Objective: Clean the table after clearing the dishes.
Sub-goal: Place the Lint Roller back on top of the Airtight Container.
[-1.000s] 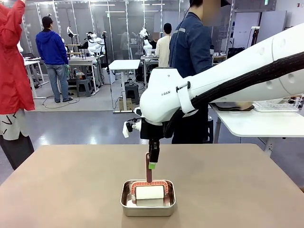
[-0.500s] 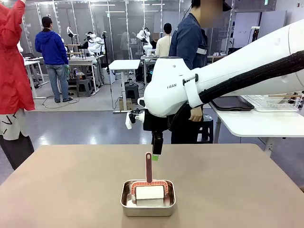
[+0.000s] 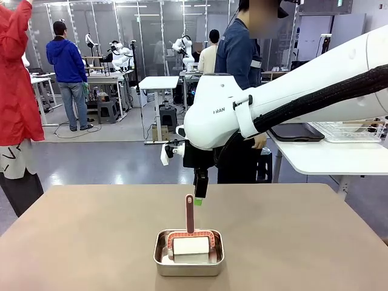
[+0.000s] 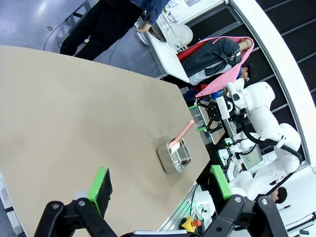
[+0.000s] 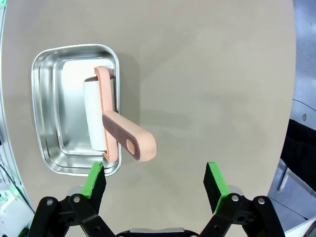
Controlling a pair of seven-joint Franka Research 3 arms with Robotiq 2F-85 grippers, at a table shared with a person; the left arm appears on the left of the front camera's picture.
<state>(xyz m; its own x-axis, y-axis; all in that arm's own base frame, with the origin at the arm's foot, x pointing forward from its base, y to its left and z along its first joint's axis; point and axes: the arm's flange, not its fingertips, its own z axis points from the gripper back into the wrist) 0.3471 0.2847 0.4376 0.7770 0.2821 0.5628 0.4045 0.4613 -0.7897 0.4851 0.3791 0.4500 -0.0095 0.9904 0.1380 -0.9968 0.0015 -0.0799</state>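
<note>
Right gripper (image 3: 198,195), jaws spread wide and empty, hung just above the tip of the pink roller handle (image 3: 190,212) without touching it. The roller's white drum (image 3: 191,245) lay in a shiny steel pan (image 3: 188,263) near the robot's edge of the tan desk (image 3: 303,242). Left gripper (image 4: 160,190), jaws likewise wide and empty, was raised over the desk, well apart from the pan. A person (image 3: 242,66) stood beyond the far edge.

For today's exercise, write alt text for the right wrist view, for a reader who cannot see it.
A pink-handled lint roller rests in a shiny steel pan on a tan table, its handle jutting over the rim. The open right end effector hangs above, holding nothing.
</note>
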